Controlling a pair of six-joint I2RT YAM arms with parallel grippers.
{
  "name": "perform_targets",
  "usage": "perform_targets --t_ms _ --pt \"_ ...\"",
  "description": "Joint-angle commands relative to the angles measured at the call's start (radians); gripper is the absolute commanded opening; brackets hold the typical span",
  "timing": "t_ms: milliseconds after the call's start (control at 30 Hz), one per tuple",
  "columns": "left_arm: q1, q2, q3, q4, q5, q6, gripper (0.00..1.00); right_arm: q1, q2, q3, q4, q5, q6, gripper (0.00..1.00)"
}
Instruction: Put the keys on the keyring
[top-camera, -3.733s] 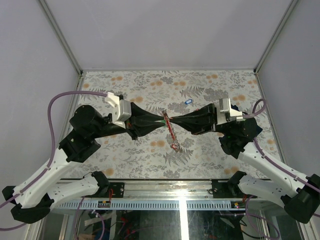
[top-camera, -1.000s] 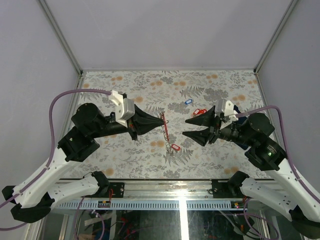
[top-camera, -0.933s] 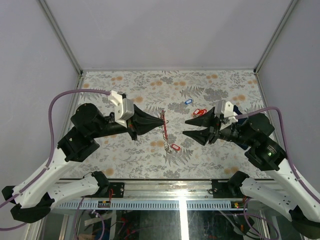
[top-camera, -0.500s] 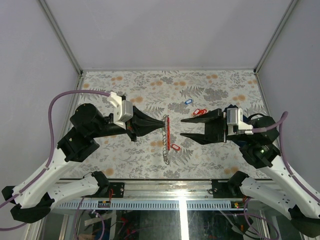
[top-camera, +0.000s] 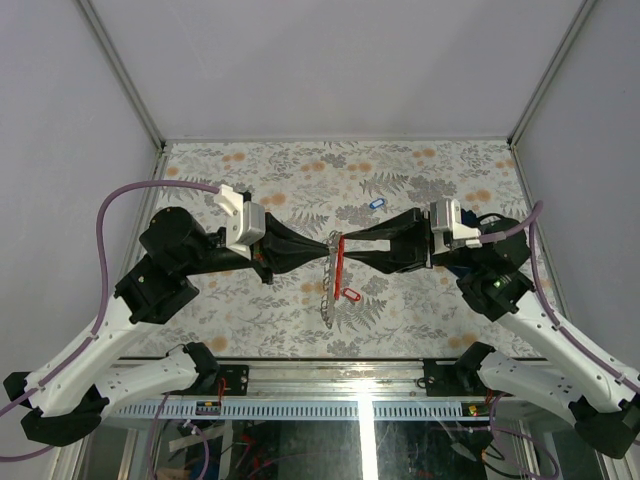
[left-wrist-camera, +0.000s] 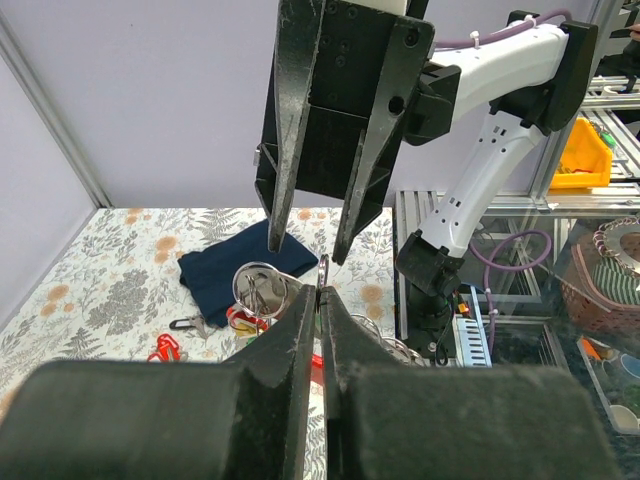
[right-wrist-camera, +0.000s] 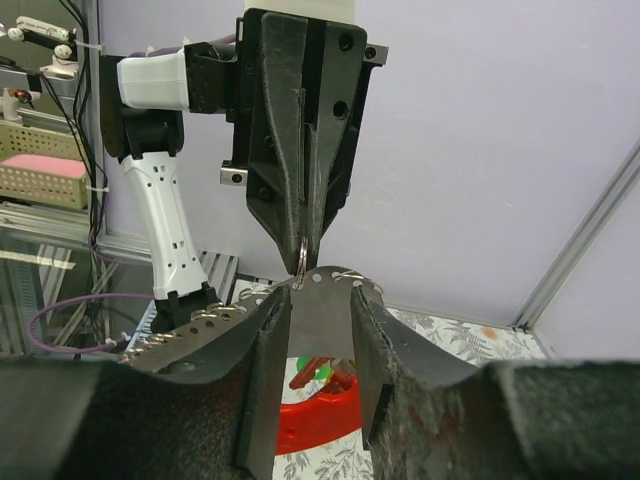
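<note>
One blue-tagged key (top-camera: 376, 203) lies loose on the desk (top-camera: 260, 170), unthreaded; left end effector (top-camera: 328, 243) pinches the keyring (left-wrist-camera: 323, 268), right end effector (top-camera: 347, 250) gapes beside it.

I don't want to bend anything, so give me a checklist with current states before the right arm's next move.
1. Left end effector shut on the keyring: ok.
2. Right end effector jaws apart, close to the keyring: ok.
3. Key held by the Right end effector: not ok, none seen.
4. Blue-tagged key threaded: not ok, lying on the table.
5. Right end effector touching the hanging chain: cannot tell.
</note>
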Motion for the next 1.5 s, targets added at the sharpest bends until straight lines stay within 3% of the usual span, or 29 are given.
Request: perform_targets --t_ms 0,500,1467 --pt "0.000 -0.005 0.007 0.080 0.015 -0.004 0.00 0.016 0.014 0.018 0.070 -0.020 0.015 0.36" --pt "0.001 0.002 0.000 0.087 0.025 -0.006 0.00 0.078 0.063 0.049 0.026 -0.016 -0.028 0.31" --pt "-0.001 -0.001 0.003 0.075 0.018 -0.001 0.00 0.082 0.019 0.011 0.051 0.037 -0.054 0.26"
